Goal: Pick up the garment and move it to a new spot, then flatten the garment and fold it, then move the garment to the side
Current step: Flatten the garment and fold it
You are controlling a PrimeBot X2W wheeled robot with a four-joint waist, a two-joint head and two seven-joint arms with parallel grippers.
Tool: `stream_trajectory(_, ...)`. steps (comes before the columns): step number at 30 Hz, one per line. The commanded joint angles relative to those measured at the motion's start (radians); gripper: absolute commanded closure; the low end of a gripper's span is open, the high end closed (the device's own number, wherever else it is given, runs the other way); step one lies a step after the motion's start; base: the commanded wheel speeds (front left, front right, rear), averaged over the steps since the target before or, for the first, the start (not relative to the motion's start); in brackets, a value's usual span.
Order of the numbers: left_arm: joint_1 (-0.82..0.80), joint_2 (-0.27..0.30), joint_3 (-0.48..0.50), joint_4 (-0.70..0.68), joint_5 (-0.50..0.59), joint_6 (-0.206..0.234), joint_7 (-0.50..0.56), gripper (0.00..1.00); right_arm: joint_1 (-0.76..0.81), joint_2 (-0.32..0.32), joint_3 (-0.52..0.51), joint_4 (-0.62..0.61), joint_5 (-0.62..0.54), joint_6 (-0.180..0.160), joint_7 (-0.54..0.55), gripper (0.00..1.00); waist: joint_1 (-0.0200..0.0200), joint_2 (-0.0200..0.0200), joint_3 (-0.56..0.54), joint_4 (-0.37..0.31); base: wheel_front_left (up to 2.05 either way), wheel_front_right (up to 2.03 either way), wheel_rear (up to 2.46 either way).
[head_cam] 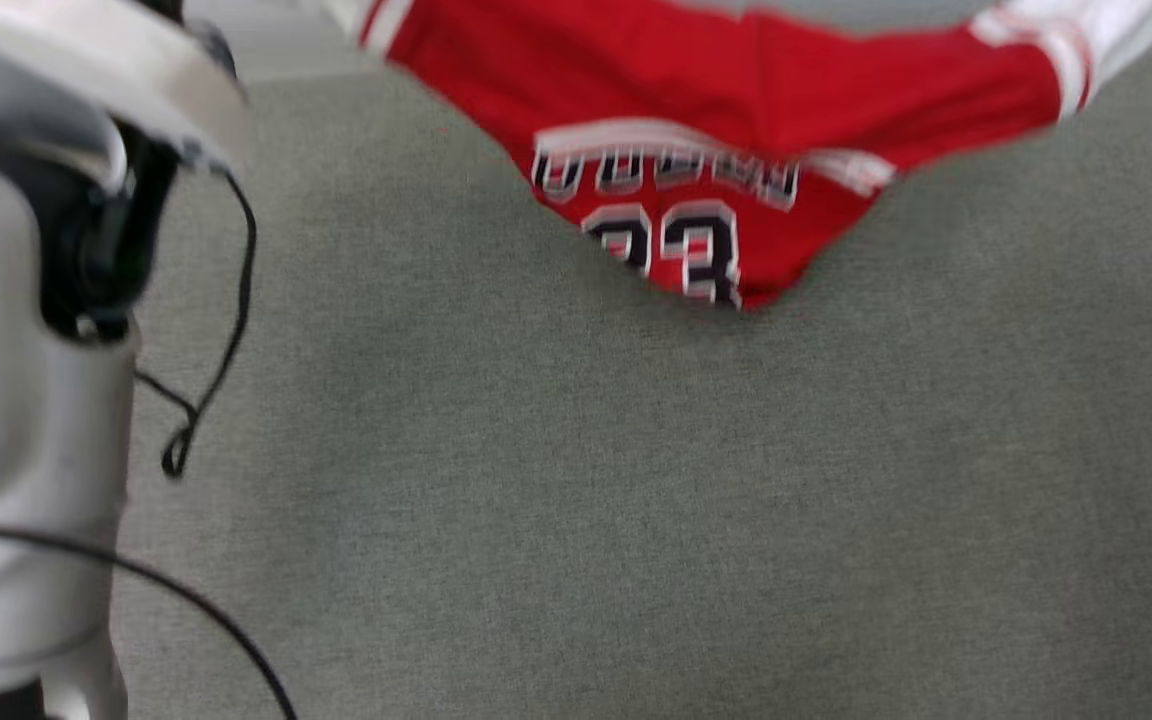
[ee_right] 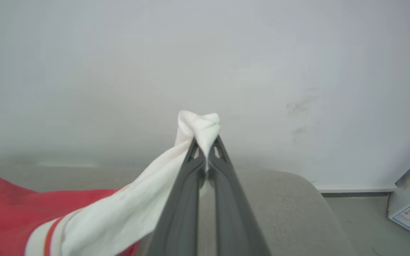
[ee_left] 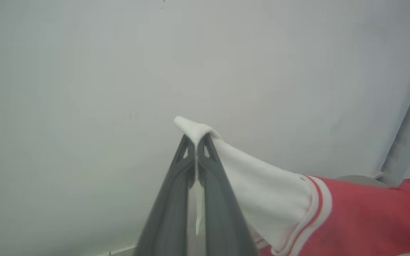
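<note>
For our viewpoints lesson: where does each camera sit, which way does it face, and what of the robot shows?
Head view: on the head, looking down at the grey surface and red garment; a pale arm segment at left.
Left wrist view: on that wrist, facing a pale wall; left gripper shut on a white sleeve.
Right wrist view: on that wrist, facing a wall; right gripper shut on the other sleeve.
All three share the garment.
</note>
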Motion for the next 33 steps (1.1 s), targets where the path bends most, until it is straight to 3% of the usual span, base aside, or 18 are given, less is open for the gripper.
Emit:
stream_trajectory(1, -0.060, -0.003, -0.003, 0.031, 0.009, -0.006, -0.019, 1.00, -0.061, -0.009, -0.001, 0.019, -0.003, 0.000, -0.019, 1.00, -0.0001, 0.0000, 0.040, 0.001, 0.00, 0.00, 0.00)
stream_trajectory(10, -0.454, -0.003, -0.007, 0.323, 0.056, -0.035, -0.152, 1.00, -0.414, -0.016, 0.023, 0.170, -0.042, 0.000, -0.139, 1.00, -0.0001, 0.0000, 0.172, -0.010, 0.00, 0.00, 0.00)
stream_trajectory(18, -0.728, 0.031, -0.001, 0.465, 0.096, -0.039, -0.238, 1.00, -0.675, -0.008, 0.053, 0.281, -0.061, 0.000, -0.237, 1.00, -0.0001, 0.0000, 0.286, -0.038, 0.00, 0.00, 0.00)
stream_trajectory(26, -0.852, 0.056, 0.004, 0.589, 0.091, -0.051, -0.279, 1.00, -0.806, -0.001, 0.111, 0.363, -0.050, 0.000, -0.300, 1.00, -0.0001, 0.0000, 0.381, -0.042, 0.00, 0.00, 0.00)
stream_trajectory(33, -0.817, 0.050, 0.019, 0.724, 0.045, -0.065, -0.336, 1.00, -0.801, 0.020, 0.180, 0.455, -0.008, 0.000, -0.350, 1.00, -0.0001, 0.0000, 0.423, -0.032, 0.00, 0.00, 0.00)
